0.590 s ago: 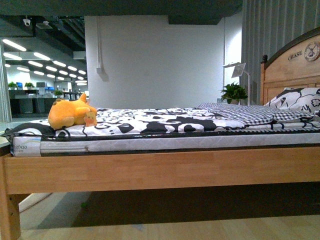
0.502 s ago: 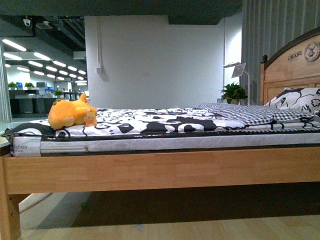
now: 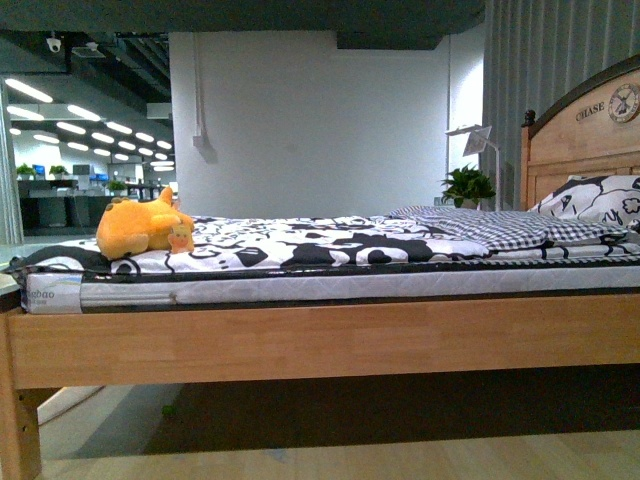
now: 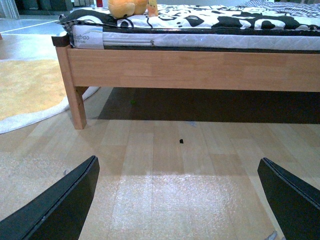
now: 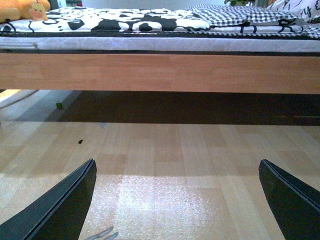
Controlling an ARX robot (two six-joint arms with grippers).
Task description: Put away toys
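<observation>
A: Toy position?
B: Orange plush toy (image 3: pixel 143 228) lies at the left end of the bed (image 3: pixel 320 340), on the patterned sheet (image 3: pixel 300 245). The headboard (image 3: pixel 585 140) is at far right.
A: Grippers?
B: Both are spread wide and empty above the floor (image 4: pixel 165 145): left gripper (image 4: pixel 177 160), right gripper (image 5: pixel 176 161).

I'm looking at a bedroom set-up staged inside a bigger office-like hall, not a lived-in home. The bedroom part is a wooden bed (image 3: pixel 320 340) with an arched headboard (image 3: pixel 590 130), black-and-white patterned bedding (image 3: pixel 300 245), a checked blanket (image 3: pixel 480 226), a pillow (image 3: pixel 600 200) and an orange plush toy (image 3: pixel 140 228) on the covers. A potted plant (image 3: pixel 467 185) and a small lamp (image 3: pixel 475 138) stand by the headboard, over a wood-plank floor (image 4: pixel 165 150) with a rug (image 4: pixel 25 90). Past the foot of the bed the wall ends — there I see rows of ceiling strip lights (image 3: pixel 60 125), desks with monitors (image 3: pixel 60 200) and a security camera (image 3: pixel 53 44).
</observation>
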